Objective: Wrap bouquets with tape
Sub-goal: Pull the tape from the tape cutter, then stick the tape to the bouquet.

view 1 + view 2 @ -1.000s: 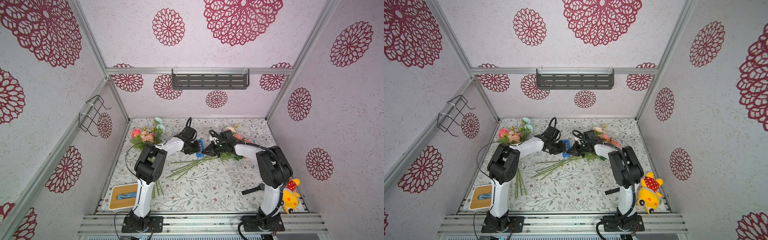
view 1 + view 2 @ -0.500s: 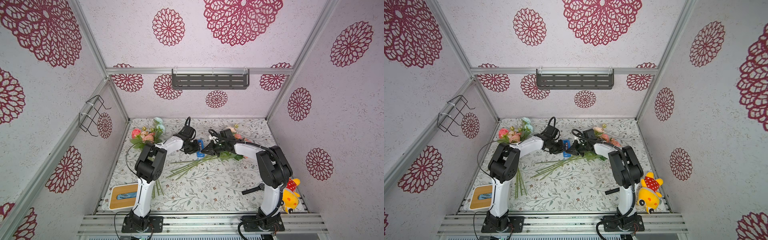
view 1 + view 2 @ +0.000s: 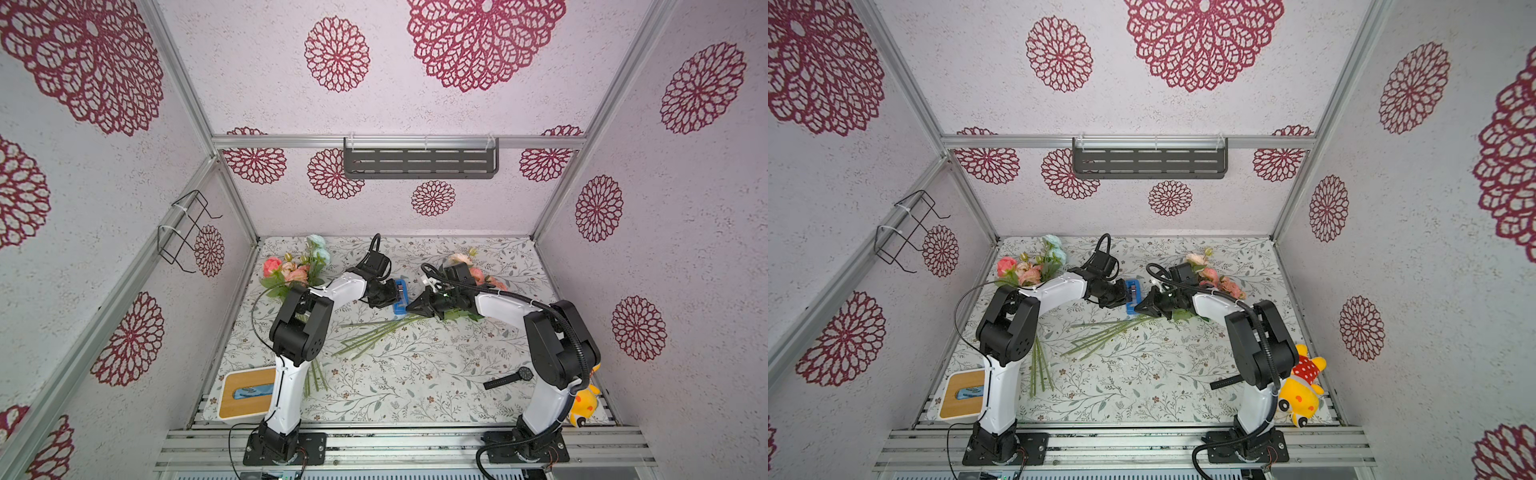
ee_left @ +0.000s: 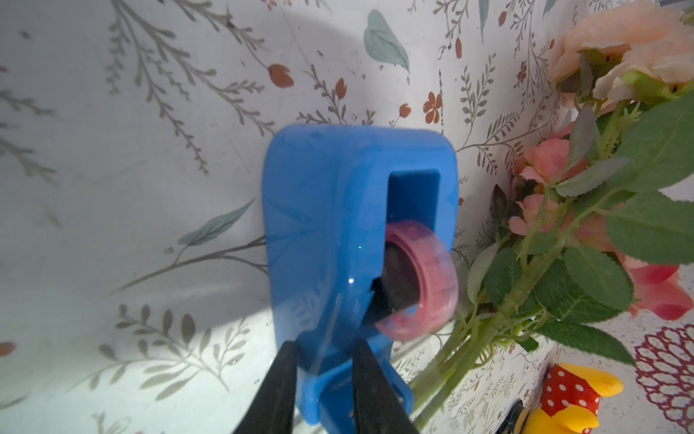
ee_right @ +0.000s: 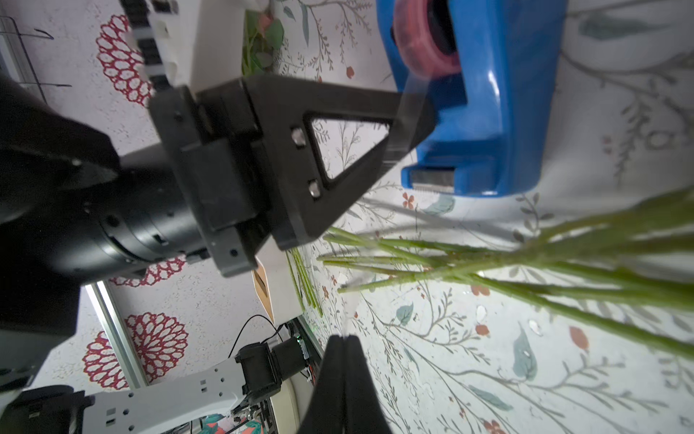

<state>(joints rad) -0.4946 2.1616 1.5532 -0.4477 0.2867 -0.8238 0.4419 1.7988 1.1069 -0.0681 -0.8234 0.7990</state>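
Left arm [image 3: 291, 386]: white link shells, blocky black joints, thin black cable [image 3: 252, 316] looping off its side. Right arm [image 3: 505, 309]: same white and black, thick ribbed black hose [image 3: 575, 340] along it. Black base plates [image 3: 311, 446], bolted. Left fingers [image 5: 349, 105]: matte black, triangular with open cut-out, two silver screws [image 5: 299, 141] each visible side.

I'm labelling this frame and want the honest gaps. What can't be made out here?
- Right wrist view: the right hand is shut, its fingers cut by the edge; whether it pinches anything thin is unclear.
- Both top views: the left arm hides the middle stems of the blue-bloom bouquet.
- A top view: the right arm covers most of the watch.
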